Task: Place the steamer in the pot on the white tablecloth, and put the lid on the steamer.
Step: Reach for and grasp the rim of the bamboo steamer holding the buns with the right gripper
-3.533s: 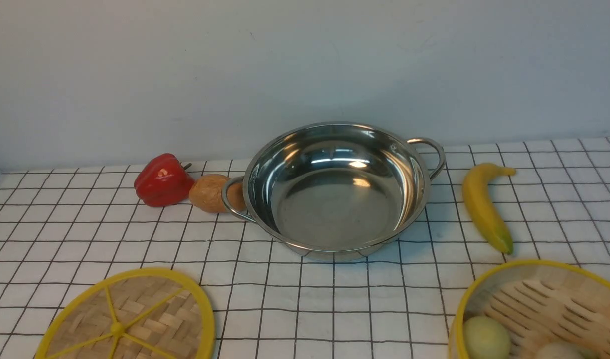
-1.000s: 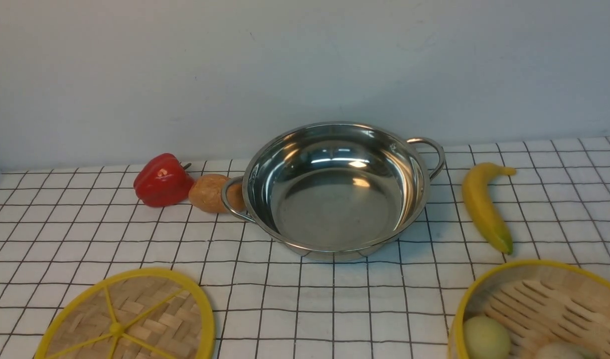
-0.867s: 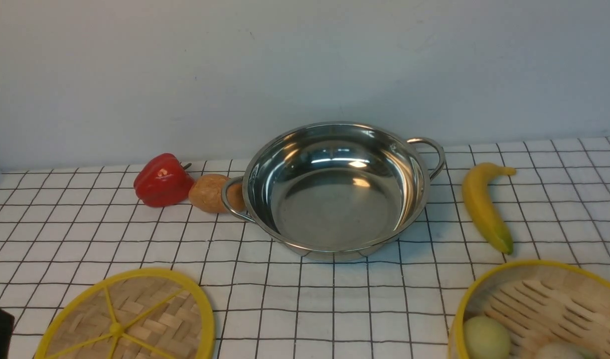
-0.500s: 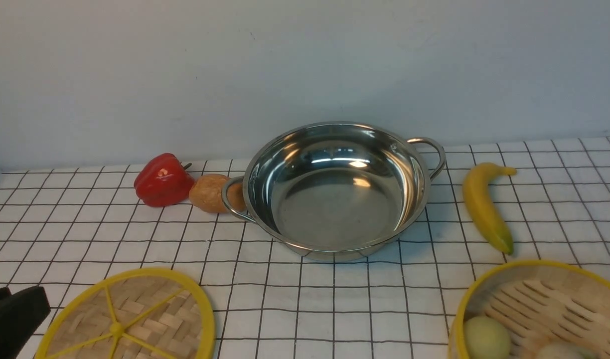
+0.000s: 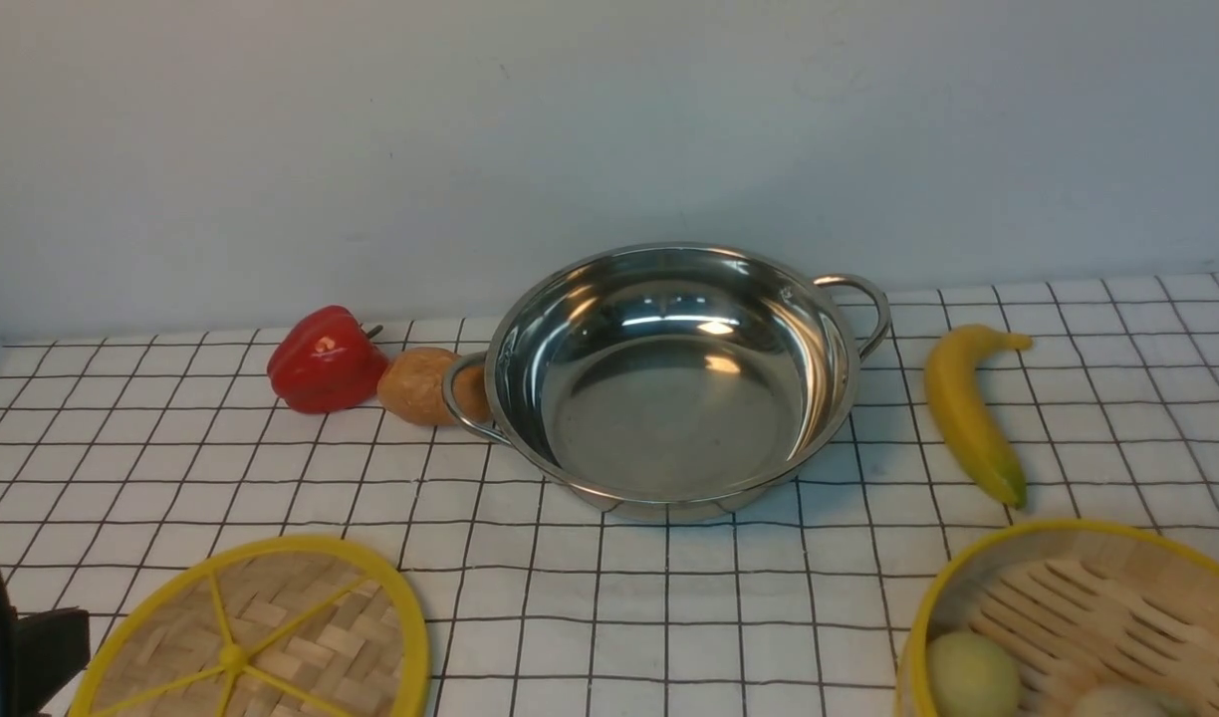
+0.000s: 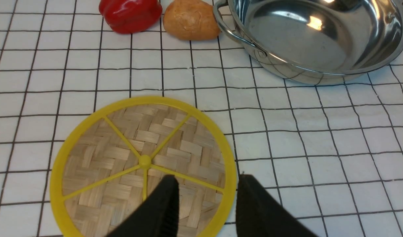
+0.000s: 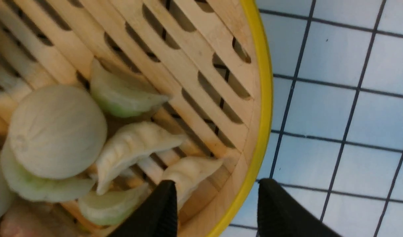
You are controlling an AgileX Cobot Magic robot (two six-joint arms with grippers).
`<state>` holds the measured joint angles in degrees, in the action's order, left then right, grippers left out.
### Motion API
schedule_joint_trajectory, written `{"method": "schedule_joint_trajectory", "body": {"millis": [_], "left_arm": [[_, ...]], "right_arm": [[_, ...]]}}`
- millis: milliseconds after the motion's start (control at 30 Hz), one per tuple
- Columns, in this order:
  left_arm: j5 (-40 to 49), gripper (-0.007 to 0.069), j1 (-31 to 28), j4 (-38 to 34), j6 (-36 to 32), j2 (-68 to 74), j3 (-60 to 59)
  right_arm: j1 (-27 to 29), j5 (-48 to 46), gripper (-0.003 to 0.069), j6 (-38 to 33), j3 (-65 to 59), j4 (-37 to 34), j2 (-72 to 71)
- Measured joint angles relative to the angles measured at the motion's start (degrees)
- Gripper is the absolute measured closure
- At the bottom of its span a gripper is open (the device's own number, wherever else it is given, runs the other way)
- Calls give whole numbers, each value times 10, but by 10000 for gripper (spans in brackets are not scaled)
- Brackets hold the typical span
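Observation:
The pot (image 5: 674,383) stands empty at the middle back of the white tablecloth (image 5: 669,617). The lid (image 5: 256,632) lies flat at the front left. The steamer (image 5: 1078,617), with buns and dumplings in it, sits at the front right. In the left wrist view my left gripper (image 6: 206,184) is open above the lid's (image 6: 144,164) rim, one finger over the weave and one over the cloth. In the right wrist view my right gripper (image 7: 218,187) is open astride the steamer's (image 7: 264,98) rim, one finger inside by a dumpling (image 7: 188,172) and one outside.
A red pepper (image 5: 326,360) and a brown potato (image 5: 420,386) lie left of the pot, the potato against its left handle. A banana (image 5: 968,413) lies right of the pot, behind the steamer. A wall rises close behind the pot.
A black part of my left arm has come into the front view at the bottom left, beside the lid. The pot, lid and steamer have not moved.

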<state>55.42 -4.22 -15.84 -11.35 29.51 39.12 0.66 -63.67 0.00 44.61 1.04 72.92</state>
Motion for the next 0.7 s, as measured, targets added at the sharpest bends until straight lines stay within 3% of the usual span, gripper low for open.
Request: {"method": "schedule_joint_trajectory", "body": {"millis": [500, 633, 700], "left_arm": [[1, 382, 0, -1, -2, 0, 0], [1, 382, 0, -1, -2, 0, 0], [1, 382, 0, -1, -2, 0, 0]], "right_arm": [[0, 95, 319, 23, 5, 48, 161], [0, 101, 386, 30, 5, 66, 184], [1, 100, 491, 38, 6, 83, 190]]}}
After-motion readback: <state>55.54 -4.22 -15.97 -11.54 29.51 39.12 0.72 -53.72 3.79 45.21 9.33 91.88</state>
